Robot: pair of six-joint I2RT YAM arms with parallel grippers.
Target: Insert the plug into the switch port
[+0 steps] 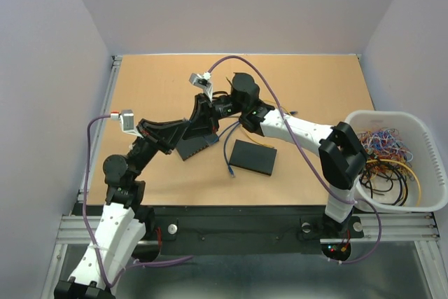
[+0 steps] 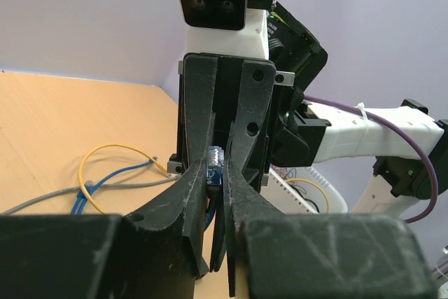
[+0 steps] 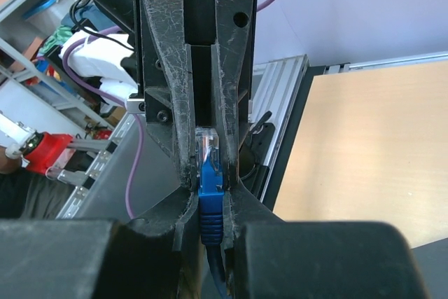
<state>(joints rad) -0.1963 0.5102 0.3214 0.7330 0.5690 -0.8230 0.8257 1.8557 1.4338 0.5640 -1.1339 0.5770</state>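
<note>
Right gripper (image 3: 212, 181) clamps plug (image 3: 208, 162) by its blue boot; left gripper (image 2: 215, 173) pinches its clear head, mid-table above left switch box (image 1: 194, 148). Judgement: free head, square to port, push straight.

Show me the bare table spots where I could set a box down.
Free: table beyond the right arm; its far-left corner; the strip between the switch and the front edge. Crowded: the centre, where left gripper and right gripper meet on the plug; cable-filled basket at right.
</note>
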